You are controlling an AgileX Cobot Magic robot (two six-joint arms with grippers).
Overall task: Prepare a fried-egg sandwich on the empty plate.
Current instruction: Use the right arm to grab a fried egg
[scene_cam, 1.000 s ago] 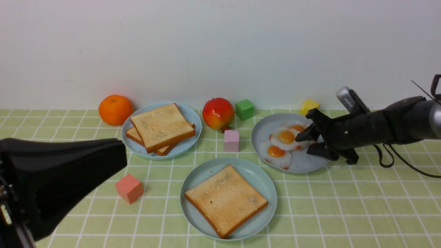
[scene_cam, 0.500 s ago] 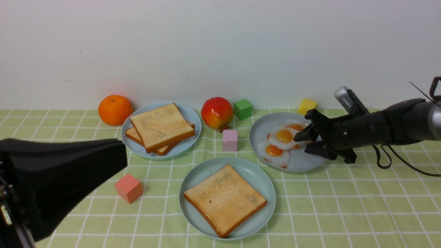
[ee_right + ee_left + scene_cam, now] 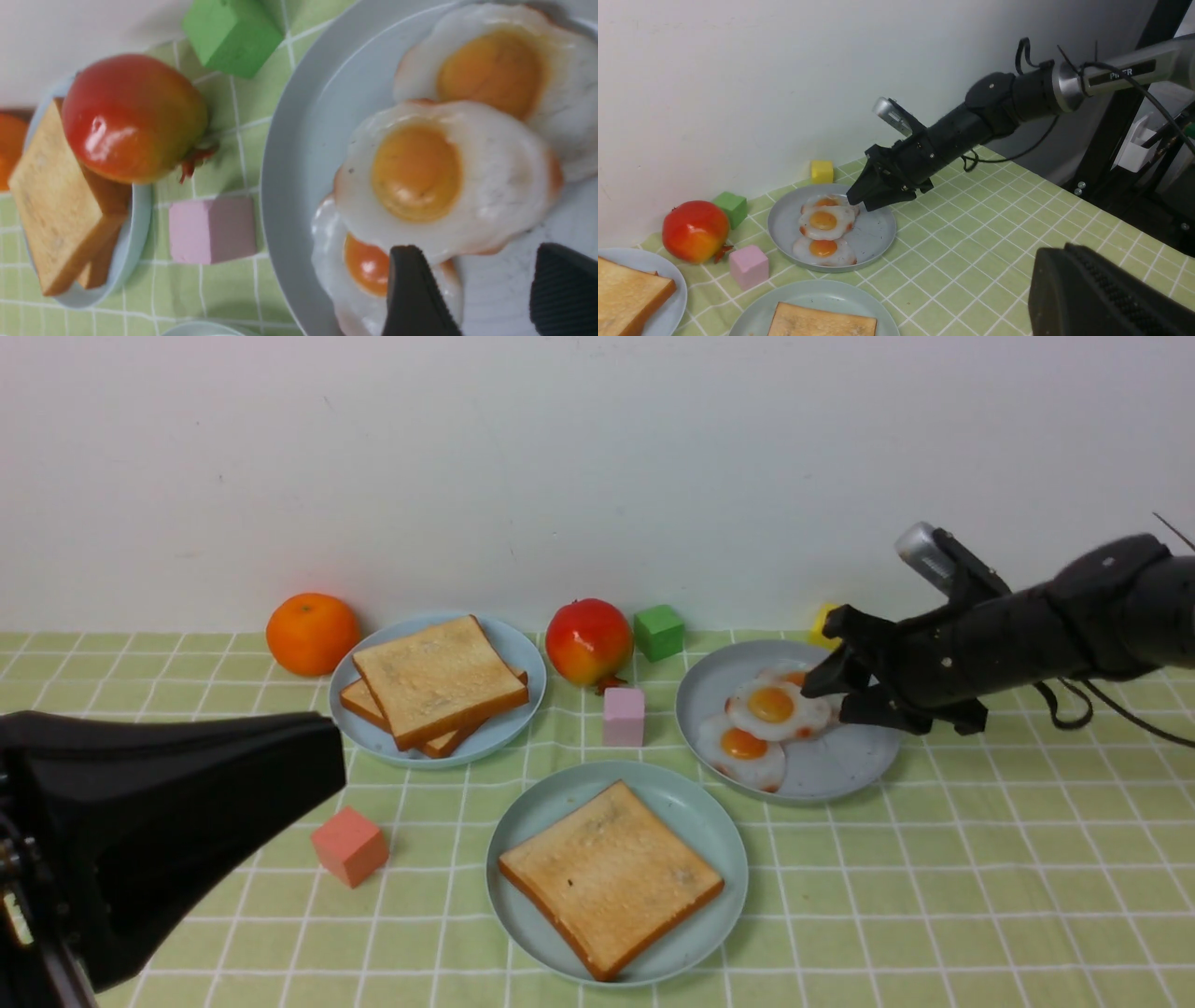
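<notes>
Right gripper [image 3: 826,702] closure from this pose carries several hazards. First, the middle fried egg [image 3: 775,705] lies on top of both the front egg [image 3: 744,751] and the rear egg [image 3: 794,677], so a bite taken too deep is likely to clamp two eggs at once or drag a neighbour off. Second, the egg looks thin and flat (probably floppy), so a shallow pinch on its rim may slip during the lift. Third, a finger pressing downward can shove the grey-blue plate [image 3: 840,770], which sits just right of the pink cube [image 3: 625,716]. The jaws stand partly apart and grip nothing. In the right wrist view one of the fingers [image 3: 413,294] overlaps the front egg, and the gap faces the middle egg's rim. Whether anything touches cannot be confirmed. The mint plate [image 3: 695,812] lies directly on the robot's side of the cube, carrying one toast slice [image 3: 611,877]. Spare toast [image 3: 439,681] is stacked left of the cube.
</notes>
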